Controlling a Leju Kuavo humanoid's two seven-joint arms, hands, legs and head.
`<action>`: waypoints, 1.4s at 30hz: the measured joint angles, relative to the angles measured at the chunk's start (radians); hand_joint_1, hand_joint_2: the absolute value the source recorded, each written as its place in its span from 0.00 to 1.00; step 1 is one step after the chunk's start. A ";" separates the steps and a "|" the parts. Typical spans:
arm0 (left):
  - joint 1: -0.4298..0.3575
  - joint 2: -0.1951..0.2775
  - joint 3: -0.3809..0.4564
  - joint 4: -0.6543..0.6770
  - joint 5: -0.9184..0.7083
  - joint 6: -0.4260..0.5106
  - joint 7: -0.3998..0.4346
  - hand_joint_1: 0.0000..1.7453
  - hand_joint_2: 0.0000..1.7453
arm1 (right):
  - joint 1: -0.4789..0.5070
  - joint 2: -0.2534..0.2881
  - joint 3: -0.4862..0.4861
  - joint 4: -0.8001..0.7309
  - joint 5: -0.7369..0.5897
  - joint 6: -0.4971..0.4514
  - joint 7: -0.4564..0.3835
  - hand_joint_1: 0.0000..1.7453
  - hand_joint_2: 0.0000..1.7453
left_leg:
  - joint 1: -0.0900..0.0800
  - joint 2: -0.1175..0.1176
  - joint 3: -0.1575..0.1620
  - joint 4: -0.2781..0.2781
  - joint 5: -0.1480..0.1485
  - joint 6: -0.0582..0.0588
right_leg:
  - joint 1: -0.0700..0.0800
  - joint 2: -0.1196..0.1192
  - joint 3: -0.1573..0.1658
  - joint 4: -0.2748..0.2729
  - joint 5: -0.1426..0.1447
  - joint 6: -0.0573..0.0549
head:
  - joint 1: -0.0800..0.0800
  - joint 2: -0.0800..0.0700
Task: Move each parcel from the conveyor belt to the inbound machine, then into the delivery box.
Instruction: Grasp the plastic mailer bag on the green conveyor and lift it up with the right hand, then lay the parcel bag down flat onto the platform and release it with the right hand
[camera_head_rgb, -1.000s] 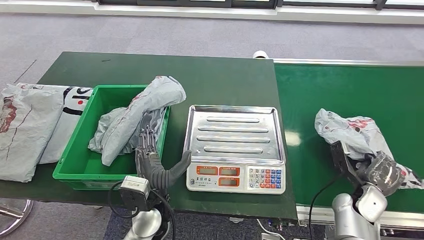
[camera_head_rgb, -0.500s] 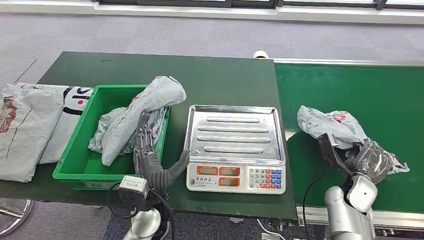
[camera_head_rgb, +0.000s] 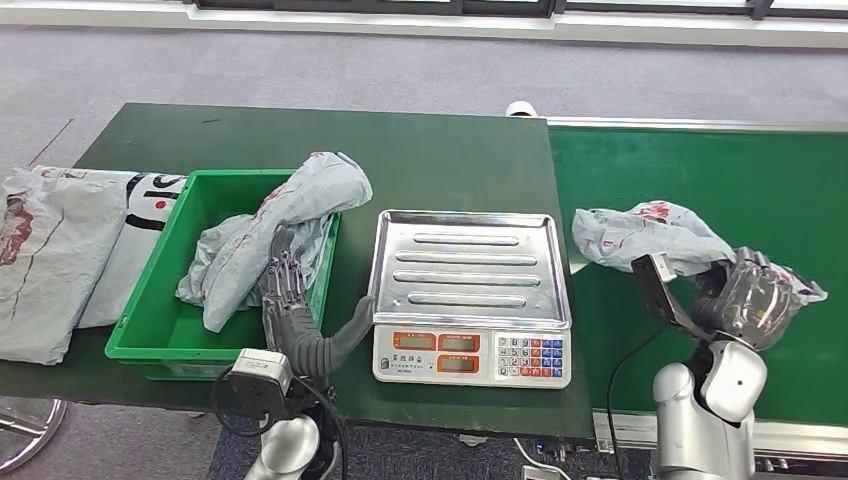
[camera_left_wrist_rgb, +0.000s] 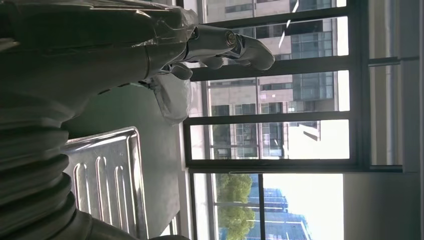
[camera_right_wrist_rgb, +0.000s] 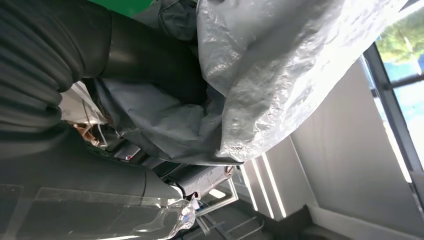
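Since 1 second ago the right hand (camera_head_rgb: 738, 300) has carried its grey parcel (camera_head_rgb: 650, 232) leftward, toward the scale (camera_head_rgb: 470, 300). In the head view the parcel hangs above the conveyor belt (camera_head_rgb: 700, 170), gripped; the left hand (camera_head_rgb: 300, 315), fingers spread and holding nothing, rests between the green delivery box (camera_head_rgb: 165, 335) and the scale. Another parcel (camera_head_rgb: 285, 225) lies in the box. The right wrist view shows the parcel (camera_right_wrist_rgb: 280, 75) clasped.
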 joint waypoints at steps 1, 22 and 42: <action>0.001 0.000 0.003 0.000 0.000 0.000 0.000 0.00 1.00 | 0.001 0.003 0.000 -0.010 0.000 0.000 -0.003 1.00 1.00 | 0.000 0.000 0.000 0.000 0.000 0.000 | 0.000 0.000 0.000 0.000 0.000 0.000 | 0.000 0.000; 0.008 -0.002 0.043 0.000 0.032 -0.020 0.000 0.00 1.00 | 0.042 0.031 0.076 -0.151 0.002 0.000 0.008 1.00 1.00 | 0.000 0.000 0.000 0.000 0.000 0.000 | 0.000 0.000 0.000 0.000 0.000 0.000 | 0.000 0.000; 0.012 -0.003 0.058 0.000 0.039 -0.020 0.000 0.00 1.00 | 0.066 0.022 0.248 -0.190 0.002 0.000 0.062 1.00 1.00 | 0.000 0.000 0.000 0.000 0.000 0.000 | 0.000 0.000 0.000 0.000 0.000 0.000 | 0.000 0.000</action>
